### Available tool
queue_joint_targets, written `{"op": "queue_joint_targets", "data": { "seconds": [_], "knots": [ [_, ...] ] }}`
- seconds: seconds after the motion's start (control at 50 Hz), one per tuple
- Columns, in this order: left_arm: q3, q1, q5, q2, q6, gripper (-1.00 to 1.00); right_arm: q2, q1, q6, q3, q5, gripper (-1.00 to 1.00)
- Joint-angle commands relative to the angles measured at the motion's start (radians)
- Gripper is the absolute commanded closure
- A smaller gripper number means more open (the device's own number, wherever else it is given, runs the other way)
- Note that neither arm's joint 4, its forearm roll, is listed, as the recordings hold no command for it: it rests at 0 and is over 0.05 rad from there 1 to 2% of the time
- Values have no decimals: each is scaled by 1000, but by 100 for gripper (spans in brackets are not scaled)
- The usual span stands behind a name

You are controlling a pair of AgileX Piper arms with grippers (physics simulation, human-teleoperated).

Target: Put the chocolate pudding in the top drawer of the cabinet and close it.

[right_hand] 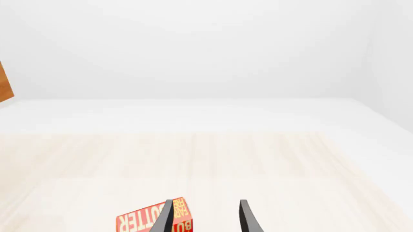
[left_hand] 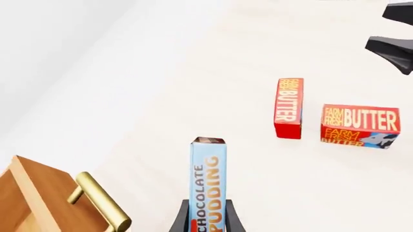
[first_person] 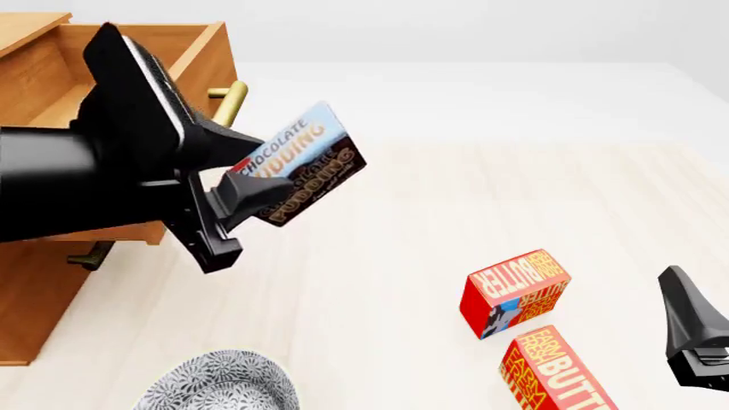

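Observation:
My left gripper is shut on the chocolate pudding, a light-blue and brown box, and holds it in the air just right of the top drawer. That drawer stands pulled out of the cabinet, its brass handle behind the box. In the left wrist view the pudding stands up between my fingers, with the drawer corner and handle beside it. My right gripper is open and empty, low at the table's right.
Two red butter boxes lie on the table right of centre, also in the left wrist view; one sits by my right fingers. A patterned bowl is at the front left. A lower drawer handle sticks out.

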Motion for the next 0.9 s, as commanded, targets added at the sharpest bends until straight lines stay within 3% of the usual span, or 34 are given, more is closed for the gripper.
{"op": "queue_joint_targets", "data": {
  "seconds": [0.02, 0.24, 0.42, 0.48, 0.56, 0.6, 0.9],
  "knots": [
    [-59, 8, 49, -21, 72, 100, 0, 0, 0, 0, 0, -100],
    [-133, 19, 101, -36, 122, 100, 0, 0, 0, 0, 0, -100],
    [-192, 78, 153, -90, 172, 100, 0, 0, 0, 0, 0, -100],
    [-229, 76, 171, -84, 148, 100, 0, 0, 0, 0, 0, -100],
    [-224, 88, 170, -97, 158, 100, 0, 0, 0, 0, 0, -100],
    [-187, 109, 149, -127, 200, 100, 0, 0, 0, 0, 0, -100],
    [-274, 146, 190, -119, 173, 100, 0, 0, 0, 0, 0, -100]
  ]
}}
